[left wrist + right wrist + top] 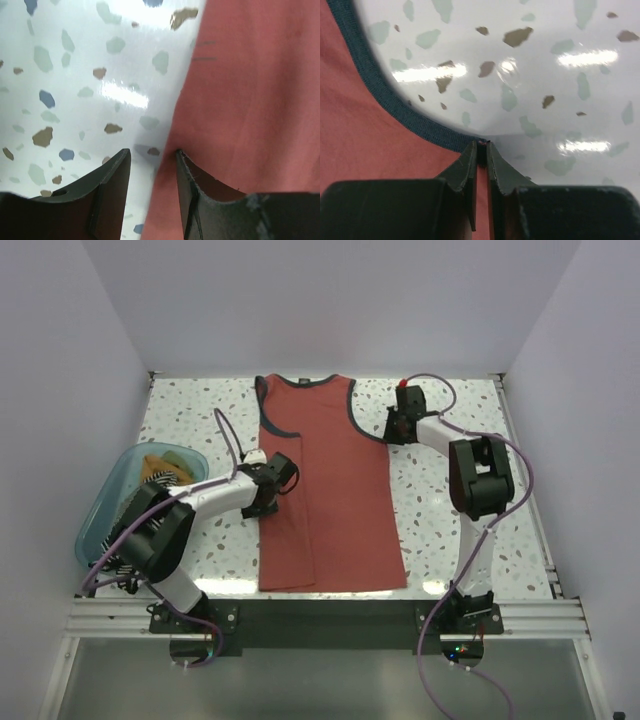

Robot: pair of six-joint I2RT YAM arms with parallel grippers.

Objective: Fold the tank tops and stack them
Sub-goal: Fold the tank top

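Where the hem lies closest to the arm bases, the rust-red tank top point(345, 500) is spread flat on the speckled terrazzo table point(450, 540), back side up so no graphic shows. It sits in the middle of the tabletop and runs lengthwise away from the arms. Its left side has been folded inward: a straight crease runs up the cloth, and the folded panel lies on top of the body, making that side narrower than the right. The fabric is plain, matte and mostly smooth.

Well up from the hem, the left gripper point(275, 480) is down at the folded left edge. In its wrist view the left gripper point(152, 155) stands partly open, one finger over bare table and the other over the red cloth point(250, 100), with the edge of the cloth running between them; nothing is pinched.

Off to the left, a teal plastic bin point(95, 525) holds mustard-orange cloth point(160, 462) in a crumpled heap.

Farther back, the right gripper point(400, 415) is at the bottom of the right armhole. Its wrist view shows the right gripper point(481, 145) pressed almost together on a sliver of red fabric, right where the navy trim point(375, 90) curves to the side seam.

At the far end, the same navy trim point(300, 381) borders the scooped neckline and both shoulder straps, which lie flat near the back wall.
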